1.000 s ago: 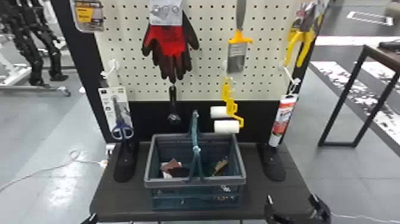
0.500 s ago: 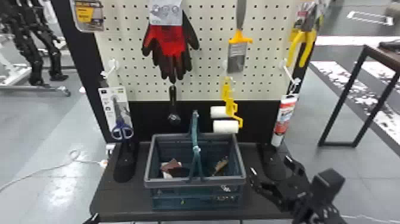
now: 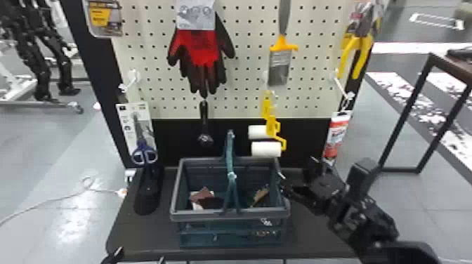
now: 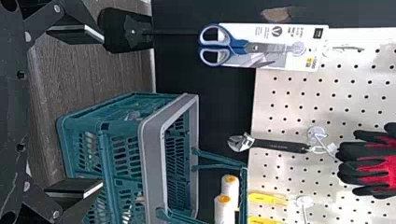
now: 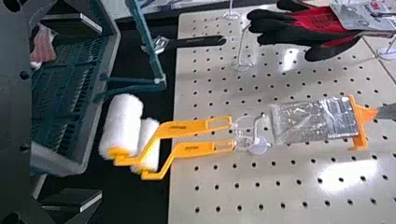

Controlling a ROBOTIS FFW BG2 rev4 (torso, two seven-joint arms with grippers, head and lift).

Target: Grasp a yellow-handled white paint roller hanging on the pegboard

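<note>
Two white paint rollers [image 3: 264, 141] with yellow handles [image 3: 268, 113] hang together from a peg low on the pegboard [image 3: 242, 52], just above the basket's far rim. My right gripper [image 3: 299, 179] is open beside the basket's right side, below and to the right of the rollers and apart from them. In the right wrist view the rollers [image 5: 122, 127] and their handles [image 5: 191, 136] lie ahead of the open right gripper [image 5: 93, 112], nothing between its fingers. My left gripper [image 4: 88, 112] is open and low at the table's front left, facing the basket [image 4: 140, 154].
A teal basket [image 3: 230, 215] with an upright handle stands mid-table holding small items. On the pegboard hang a red and black glove [image 3: 200, 59], a paint brush [image 3: 280, 59], yellow pliers [image 3: 357, 49], a wrench [image 3: 204, 123], packaged scissors [image 3: 137, 133] and a tube [image 3: 335, 135].
My right arm has risen from the bottom edge and moved up and left, to beside the basket's right side and nearer the rollers. The left arm stays put.
</note>
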